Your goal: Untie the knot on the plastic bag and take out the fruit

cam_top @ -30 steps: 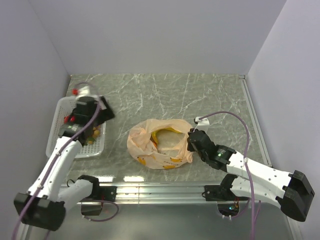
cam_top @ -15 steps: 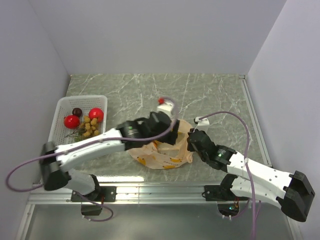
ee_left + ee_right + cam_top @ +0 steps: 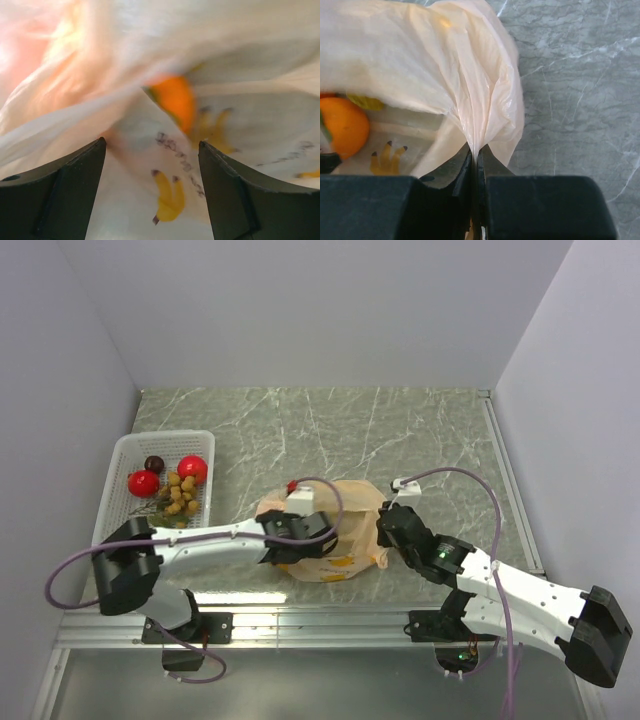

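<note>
Grey marbled bench (image 3: 420,430), plain pale walls (image 3: 300,310). Left pincer (image 3: 150,200) spread wide, nosing into left part of plastic bag (image 3: 352,508); orange (image 3: 175,97) just ahead, blurred. Right pincer (image 3: 476,167) pressed together, pinching bag's gathered right edge. Bag lies mid-bench, long axis left-right. White basket (image 3: 118,455) at far left holds red fruits (image 3: 143,482), tan cluster (image 3: 180,495).

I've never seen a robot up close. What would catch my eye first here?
The crinkly peach plastic bag mid-table, with both arms at it: the right gripper pinches its right edge, while the left gripper, jaws apart, pushes at its left side. Inside lies a bright orange, and a white basket at the left holds red, tan and dark fruit.
</note>
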